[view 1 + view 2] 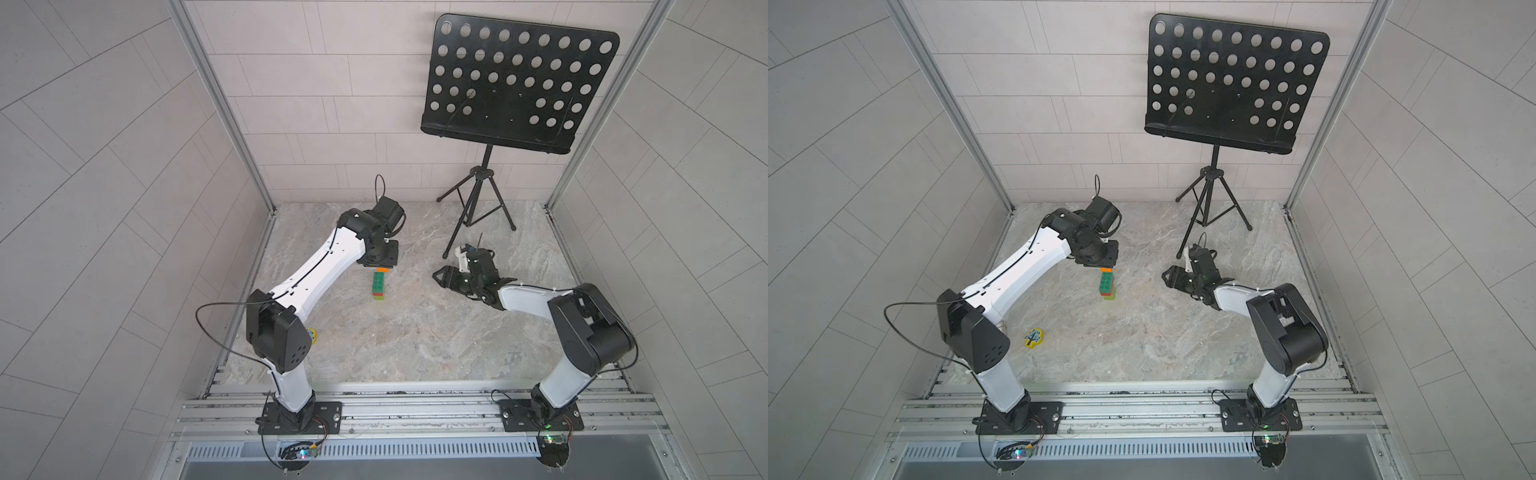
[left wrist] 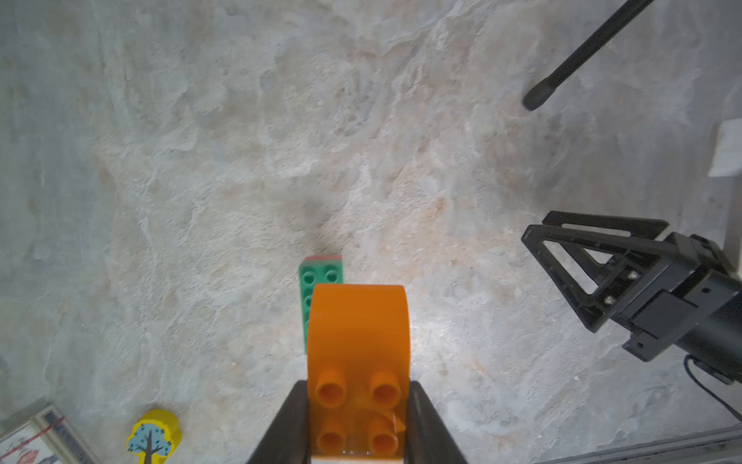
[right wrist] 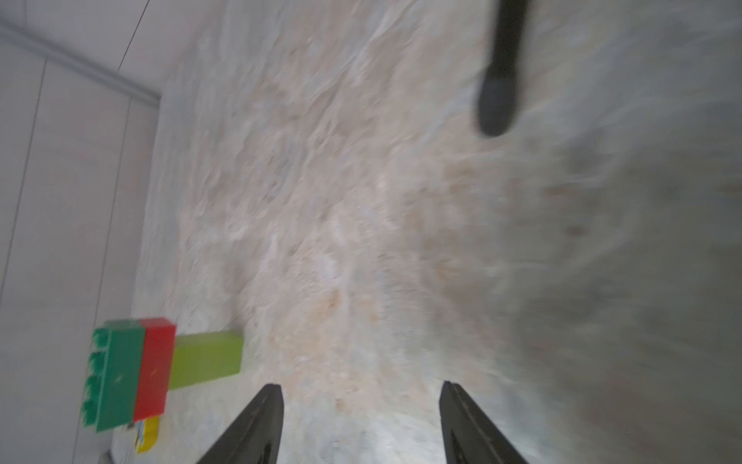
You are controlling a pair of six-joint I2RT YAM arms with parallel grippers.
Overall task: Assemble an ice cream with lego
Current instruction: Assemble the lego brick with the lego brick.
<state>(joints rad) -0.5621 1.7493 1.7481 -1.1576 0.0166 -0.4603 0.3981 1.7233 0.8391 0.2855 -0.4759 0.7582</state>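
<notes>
Nearest the arm bases, a flat yellow piece (image 1: 1033, 337) is lying on the table (image 1: 415, 340), well apart from the work and posing no hazard.

Further in, the ice cream (image 1: 379, 286) is standing upright and unfinished near the middle of the table: a green brick (image 2: 321, 273) is sitting on a red brick (image 3: 154, 369), and both are resting on a narrow lime stem (image 3: 206, 359). That thin stem is making the whole stack top-heavy.

Directly above it, the left claw (image 2: 357, 385) is clenching the orange brick (image 2: 359, 349) by its sides. I cannot tell whether the brick is touching the green one yet. In the left wrist view the green brick is peeking out to one side of the orange, so the two are probably sitting off-centre. Pressing down like that is likely asking for trouble: the studs could miss, and the sideways push could tip the stack off its stem.

Off to the side, the right claw (image 3: 360, 386) is hanging released and empty, well apart from the stack, so nothing is bracing the bricks against that push.

Farthest back, the music stand (image 1: 519, 83) is planting one foot (image 2: 538, 96) near the right claw, which could be clipping it if it swings wide.
</notes>
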